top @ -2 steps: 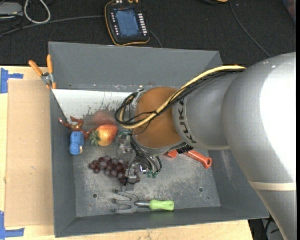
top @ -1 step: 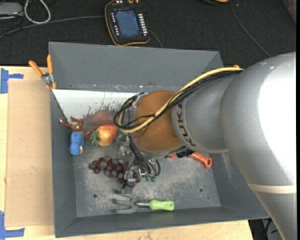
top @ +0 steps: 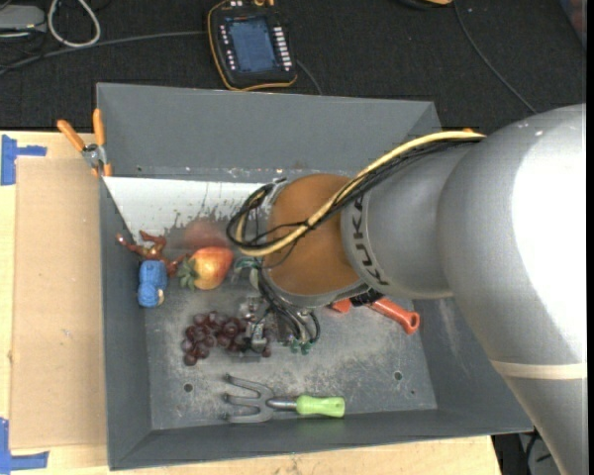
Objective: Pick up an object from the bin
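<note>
While my claw [top: 265, 332] sits at the dark grape bunch [top: 210, 334] | step: grasp | spread or pinched: can't tell | next: confirm pinch, lift.

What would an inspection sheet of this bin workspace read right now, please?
Surface: grey bin, floor scuffed and dusty.
Job's things: dark grape bunch, mid-floor.
Clutter: red-yellow strawberry, blue toy car, green-handled fork, orange-handled tool.
Grippers: gripper low at the grapes' right end; hold cannot be told.
Cables: yellow and black cables along the arm.
Surroundings: teach pendant beyond the bin.
</note>
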`<state>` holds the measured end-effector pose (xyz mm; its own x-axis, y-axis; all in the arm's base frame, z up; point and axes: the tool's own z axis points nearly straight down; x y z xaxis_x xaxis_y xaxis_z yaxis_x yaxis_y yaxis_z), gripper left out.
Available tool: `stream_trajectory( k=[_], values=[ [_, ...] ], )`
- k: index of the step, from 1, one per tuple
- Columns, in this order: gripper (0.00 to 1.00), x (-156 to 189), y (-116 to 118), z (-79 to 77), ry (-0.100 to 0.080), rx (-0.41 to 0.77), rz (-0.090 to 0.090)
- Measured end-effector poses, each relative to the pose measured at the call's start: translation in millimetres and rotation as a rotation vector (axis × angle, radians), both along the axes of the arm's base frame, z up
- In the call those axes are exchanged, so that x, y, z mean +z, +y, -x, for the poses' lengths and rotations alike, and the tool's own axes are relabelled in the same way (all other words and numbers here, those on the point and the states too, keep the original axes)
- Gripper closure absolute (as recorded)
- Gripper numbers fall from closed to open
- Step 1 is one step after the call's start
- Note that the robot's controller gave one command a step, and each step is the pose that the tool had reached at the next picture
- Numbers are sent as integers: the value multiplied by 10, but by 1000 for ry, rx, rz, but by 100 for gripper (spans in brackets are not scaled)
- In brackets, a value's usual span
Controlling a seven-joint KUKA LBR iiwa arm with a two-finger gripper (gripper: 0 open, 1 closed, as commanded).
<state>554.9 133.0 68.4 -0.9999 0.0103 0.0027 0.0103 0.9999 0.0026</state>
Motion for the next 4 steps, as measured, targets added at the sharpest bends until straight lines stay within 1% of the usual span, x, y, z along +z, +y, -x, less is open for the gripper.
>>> stream_trajectory(
  k=[2,3,4],
  values=[
    [100,17,-2,3,1,-2,0],
    [100,371,-10,33,12,-3,2],
    [100,831,-12,34,14,-4,2]
  ],
)
